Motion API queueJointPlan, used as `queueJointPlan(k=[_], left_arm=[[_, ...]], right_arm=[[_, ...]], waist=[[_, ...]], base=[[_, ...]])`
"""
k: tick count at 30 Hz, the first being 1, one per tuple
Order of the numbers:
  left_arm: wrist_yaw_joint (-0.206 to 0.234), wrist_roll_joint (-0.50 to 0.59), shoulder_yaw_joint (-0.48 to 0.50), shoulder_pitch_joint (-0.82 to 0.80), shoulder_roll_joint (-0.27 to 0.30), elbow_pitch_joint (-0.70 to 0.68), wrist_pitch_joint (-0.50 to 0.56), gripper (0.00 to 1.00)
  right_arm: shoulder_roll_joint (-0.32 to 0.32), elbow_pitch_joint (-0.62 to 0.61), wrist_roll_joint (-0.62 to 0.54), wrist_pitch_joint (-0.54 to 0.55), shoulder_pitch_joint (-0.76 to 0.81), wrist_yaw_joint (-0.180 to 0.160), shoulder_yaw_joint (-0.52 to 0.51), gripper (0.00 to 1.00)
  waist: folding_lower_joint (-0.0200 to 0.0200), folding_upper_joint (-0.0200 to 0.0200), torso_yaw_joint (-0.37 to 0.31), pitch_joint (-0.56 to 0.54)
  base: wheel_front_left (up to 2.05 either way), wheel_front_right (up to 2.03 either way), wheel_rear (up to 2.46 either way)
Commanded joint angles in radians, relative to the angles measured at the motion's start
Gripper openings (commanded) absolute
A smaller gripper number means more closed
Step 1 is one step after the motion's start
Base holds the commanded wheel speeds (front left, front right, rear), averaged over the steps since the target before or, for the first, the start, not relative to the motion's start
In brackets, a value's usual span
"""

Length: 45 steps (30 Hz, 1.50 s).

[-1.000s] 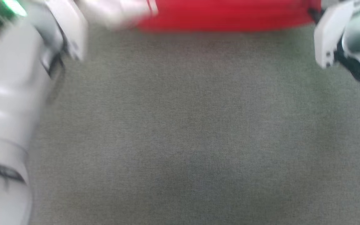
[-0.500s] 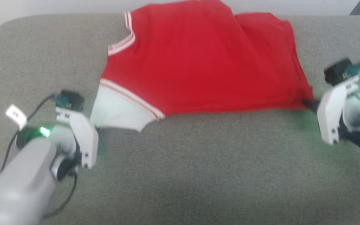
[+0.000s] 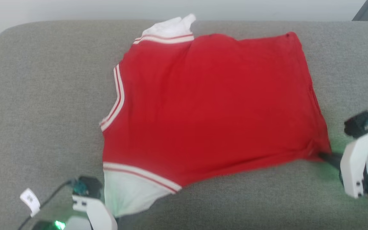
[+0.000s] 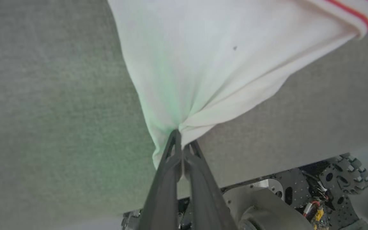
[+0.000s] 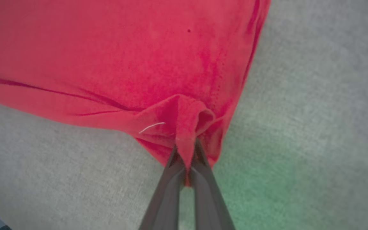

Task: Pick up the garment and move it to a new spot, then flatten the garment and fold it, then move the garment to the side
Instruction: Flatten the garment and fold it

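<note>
The garment (image 3: 209,105), a red jersey with white sleeves and white-striped trim, lies spread on the grey cushion (image 3: 43,95), plain side up; no lettering shows. My left gripper (image 4: 180,138) is shut on the edge of the near white sleeve (image 4: 203,64), at the lower left of the head view near the sleeve (image 3: 126,191). My right gripper (image 5: 185,148) is shut on a bunched red hem corner (image 5: 187,118); its dark fingers (image 3: 329,158) meet the jersey's near right corner in the head view. The far white sleeve (image 3: 171,27) pokes out at the back.
The cushion's near edge (image 4: 267,172) runs just beside my left gripper, with my wheeled base (image 4: 331,185) below it. A pale wall (image 3: 107,9) rises behind the cushion. Bare cushion surrounds the jersey on the left (image 3: 27,127) and right (image 3: 347,64).
My grippers have moved lower and nearer, bringing the jersey along. Both grippers stay shut on the jersey. It now lies spread wider, its far sleeve showing, no longer humped at the back.
</note>
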Motion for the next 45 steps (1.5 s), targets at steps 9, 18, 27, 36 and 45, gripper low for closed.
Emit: queueJointPlan(k=[9,18,27,36,45], left_arm=[[0.082,-0.019,-0.006,0.104,0.048,-0.117,0.035,0.0],[0.141,0.001,0.049,0.091,0.12,-0.212,0.046,0.0],[0.102,0.072,0.133,-0.112,0.211,-0.24,0.057,0.0],[-0.099,0.138,0.091,-0.478,0.119,0.013,0.066,0.0],[-0.254,0.155,0.018,-0.724,-0.041,0.415,0.067,0.0]], right_arm=[[-0.033,-0.114,-0.02,0.052,0.207,-0.001,-0.098,0.0],[-0.009,-0.219,-0.069,0.091,0.333,-0.001,-0.286,0.0],[0.108,-0.277,-0.179,0.17,0.3,-0.001,-0.47,0.0],[0.195,-0.21,-0.261,0.228,0.097,-0.001,-0.481,0.0],[0.258,-0.012,-0.295,0.16,-0.124,-0.001,-0.38,0.0]], waist=[[0.0,-0.0001,-0.011,-0.002],[0.0,-0.0001,-0.036,-0.029],[0.0,-0.0001,-0.064,-0.037],[0.0,-0.0001,-0.08,0.023],[0.0,-0.0001,-0.09,0.098]], base=[[0.0,0.0,0.0],[0.0,0.0,0.0],[0.0,0.0,0.0],[0.0,0.0,0.0],[0.0,0.0,0.0]])
